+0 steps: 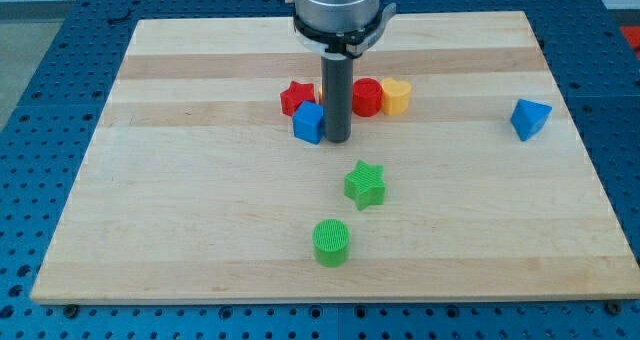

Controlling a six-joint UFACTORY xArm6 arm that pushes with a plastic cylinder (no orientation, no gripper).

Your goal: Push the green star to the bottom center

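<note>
The green star lies on the wooden board a little right of centre, below the middle. My tip rests on the board above the star and slightly to its left, a short gap away, not touching it. The tip stands right beside the blue cube, on the cube's right side.
A red star sits behind the blue cube. A red cylinder and a yellow block sit right of the rod. A green cylinder lies below the green star. A blue triangular block sits at the view's right.
</note>
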